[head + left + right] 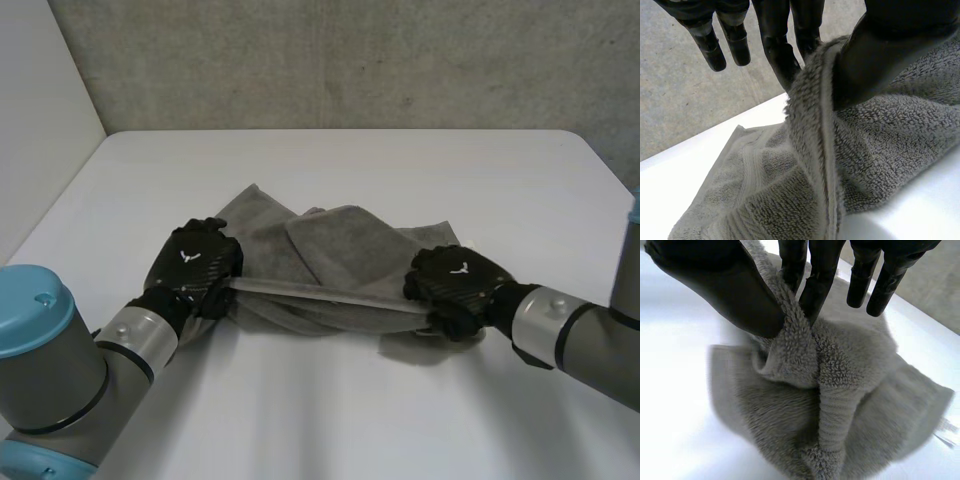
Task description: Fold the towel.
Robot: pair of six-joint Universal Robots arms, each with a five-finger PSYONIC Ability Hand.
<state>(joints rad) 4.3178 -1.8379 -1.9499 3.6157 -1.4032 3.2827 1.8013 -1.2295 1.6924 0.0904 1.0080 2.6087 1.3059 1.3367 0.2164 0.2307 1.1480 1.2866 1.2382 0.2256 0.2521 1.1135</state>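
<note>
This looked like a robotics lab or test bench rather than a home. A bare white table [350, 160] stood against a rough grey wall [350, 60] like raw concrete, with a plain white panel [40, 120] closing off one side. Over it reached two machine arms, the left arm [130, 338] and the right arm [565, 328], grey-jointed and capped in light blue, their black left hand [195, 262] and right hand [457, 283] pinching a grey towel [340, 250].

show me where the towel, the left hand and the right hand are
towel [345, 250], head view, on its bunched middle
left hand [195, 262], head view, on the back of the hand
right hand [455, 280], head view, on the back of the hand
</note>
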